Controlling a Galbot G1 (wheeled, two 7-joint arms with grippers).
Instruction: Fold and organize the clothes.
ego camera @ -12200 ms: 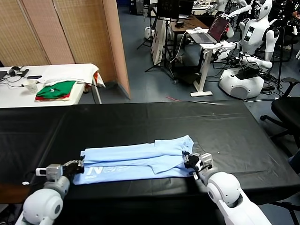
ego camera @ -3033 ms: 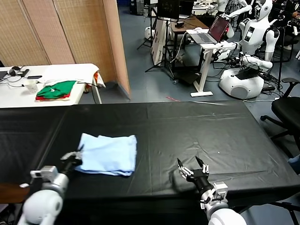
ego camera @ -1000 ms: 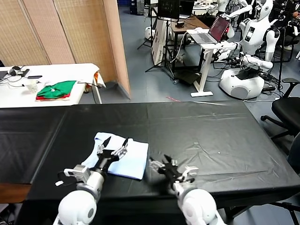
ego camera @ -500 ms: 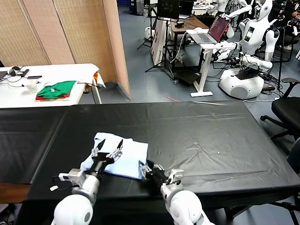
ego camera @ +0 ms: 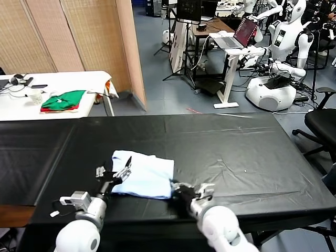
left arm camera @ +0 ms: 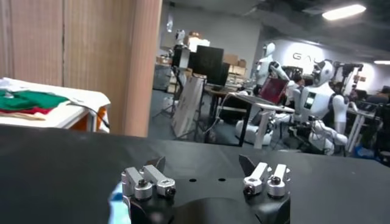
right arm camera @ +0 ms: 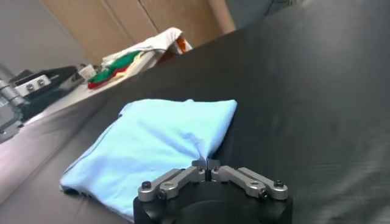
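Where the black-covered work table (ego camera: 236,142) runs nearest the robot, the pale light-blue T-shirt of thin soft fabric (ego camera: 144,173) lies folded into a compact, roughly rectangular bundle, left of the table's middle. It lies flat on the black covering, with gentle creases across its top.

At the bundle's near right corner sits the right gripper (ego camera: 180,190), low against the table. In the right wrist view its two fingertips (right arm camera: 200,164) are pressed together on the edge of the blue fabric, which puckers into a small fold where they pinch it (right arm camera: 206,163). From that pinch the shirt (right arm camera: 152,146) spreads away across the table.

On the opposite side, at the bundle's near left edge, the left gripper (ego camera: 113,175) stands with its fingers spread wide and holds nothing. Its tips are right at the cloth's border in the head view; but they are raised above it, not touching it. In the left wrist view only a sliver of blue cloth (left arm camera: 116,198) shows beside the spread fingers (left arm camera: 149,178).

Beyond the work table stands a white side table (ego camera: 58,102) bearing green and red folded garments (ego camera: 63,101).
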